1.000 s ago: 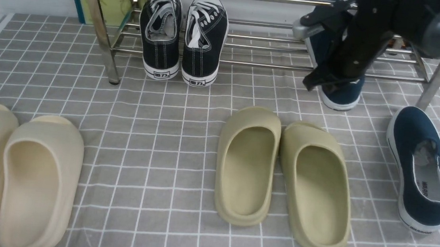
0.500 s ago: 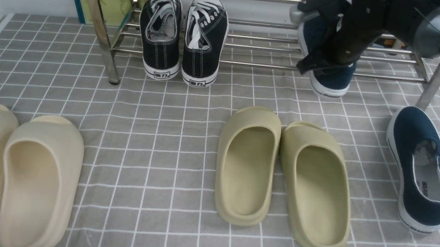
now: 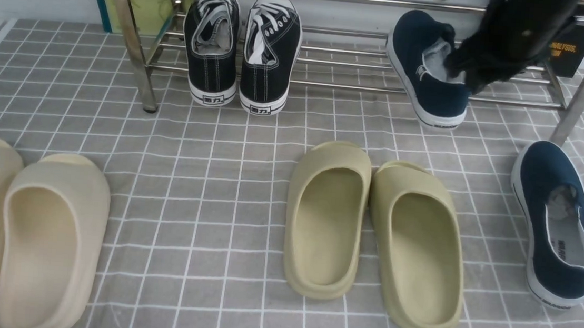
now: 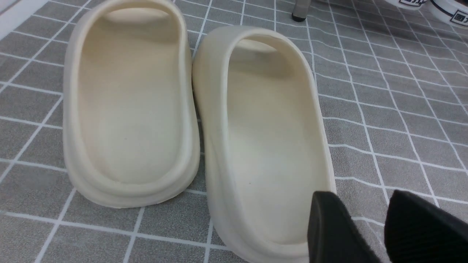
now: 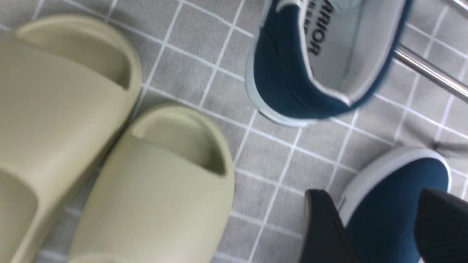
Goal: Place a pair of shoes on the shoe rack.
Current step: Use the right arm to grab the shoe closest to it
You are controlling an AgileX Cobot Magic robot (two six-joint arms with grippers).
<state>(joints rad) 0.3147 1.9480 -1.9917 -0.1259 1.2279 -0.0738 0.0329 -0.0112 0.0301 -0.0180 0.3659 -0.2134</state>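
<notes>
One navy slip-on shoe (image 3: 428, 75) lies on the low bars of the silver shoe rack (image 3: 351, 87), toe to the back, heel (image 5: 314, 73) over the front bar. Its partner (image 3: 555, 223) lies on the checked cloth at the right, in front of the rack's right leg. My right arm (image 3: 509, 40) hangs just right of and above the racked shoe. The right gripper (image 5: 380, 233) is open and holds nothing; the floor shoe's toe (image 5: 395, 204) shows far below between its fingers. My left gripper (image 4: 369, 223) is open over the cloth beside a cream slipper (image 4: 263, 138).
Black lace-up sneakers (image 3: 241, 48) stand on the rack's left part. Two olive slippers (image 3: 371, 229) lie mid-floor, and two cream slippers (image 3: 26, 236) at the near left. A dark box (image 3: 571, 51) sits behind the rack on the right.
My right gripper opened and let go of the navy shoe, which now rests on the rack bars. The arm lifted up and to the right, away from it.
</notes>
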